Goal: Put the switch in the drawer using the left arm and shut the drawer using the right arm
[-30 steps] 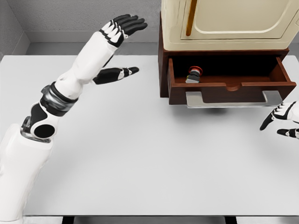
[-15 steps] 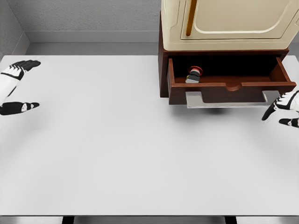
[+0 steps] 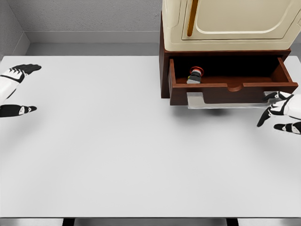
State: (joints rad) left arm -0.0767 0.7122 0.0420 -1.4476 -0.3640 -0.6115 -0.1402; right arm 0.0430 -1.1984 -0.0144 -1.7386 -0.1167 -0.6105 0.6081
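Hovering at the frame's right edge, the right robot hand (image 3: 281, 112) spreads its fingers just beside the open dark-brown wooden drawer (image 3: 230, 88); the left robot hand (image 3: 14, 89), open, sits far left above the white bench (image 3: 131, 150). Farther back, the red-capped grey switch (image 3: 194, 75) lies inside the drawer's left part.

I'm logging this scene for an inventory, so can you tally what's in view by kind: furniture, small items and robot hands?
Furniture: 2, the table and the cabinet with its open drawer
Small items: 1, the switch lying in the drawer
Robot hands: 2, the left hand and the right hand, both open
Total: 5
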